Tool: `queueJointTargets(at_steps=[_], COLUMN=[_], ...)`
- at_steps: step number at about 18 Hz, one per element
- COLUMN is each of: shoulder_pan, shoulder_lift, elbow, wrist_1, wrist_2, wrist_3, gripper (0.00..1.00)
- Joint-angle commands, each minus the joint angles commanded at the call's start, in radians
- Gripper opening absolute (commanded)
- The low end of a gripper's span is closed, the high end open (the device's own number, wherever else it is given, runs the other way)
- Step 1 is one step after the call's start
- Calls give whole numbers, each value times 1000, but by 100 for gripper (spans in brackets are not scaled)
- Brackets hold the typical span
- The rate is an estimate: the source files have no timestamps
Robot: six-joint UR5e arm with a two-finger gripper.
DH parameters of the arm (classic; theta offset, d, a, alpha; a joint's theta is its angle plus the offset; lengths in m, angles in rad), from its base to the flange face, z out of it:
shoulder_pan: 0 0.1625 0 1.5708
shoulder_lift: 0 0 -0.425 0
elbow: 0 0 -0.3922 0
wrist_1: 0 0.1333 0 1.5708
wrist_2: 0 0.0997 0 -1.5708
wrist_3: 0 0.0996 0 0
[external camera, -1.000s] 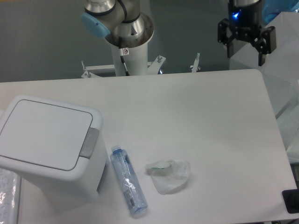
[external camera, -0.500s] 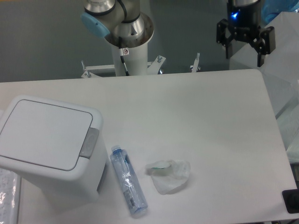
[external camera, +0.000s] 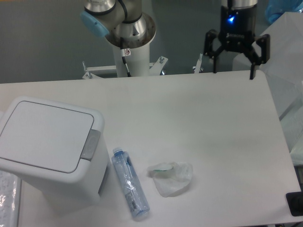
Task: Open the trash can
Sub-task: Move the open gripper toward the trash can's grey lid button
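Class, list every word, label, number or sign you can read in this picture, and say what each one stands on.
No text can be read anywhere.
Small sticker on the robot's post: too small to read.
Marking on the gripper body: blurred.
Bottle: no readable label.
Trash can: no writing visible.

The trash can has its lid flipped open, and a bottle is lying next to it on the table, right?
Not quite. The camera view shows the trash can with its lid shut flat. The bottle does lie beside it on the table.
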Motion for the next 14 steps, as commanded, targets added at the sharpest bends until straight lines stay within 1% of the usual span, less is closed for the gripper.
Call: queueJointTargets(at_steps=[2,5,7,8,10,11,13,14], shoulder_pan=[-37,-90,-141,-155,-164,-172,-198,-216], shoulder_lift=[-2,-17,-21,-26,-37,-40,-60,-75], elbow=[9,44,43,46,49,49,49,48], wrist_1=[2,2,2,3,32,55,116,148], wrist_2=[1,2,5,5,0,0,-12,-15], wrist_3=[-107,-299,-419,-450,-517,-589,-744,-795], gripper=[100,100,100,100,100,100,100,100])
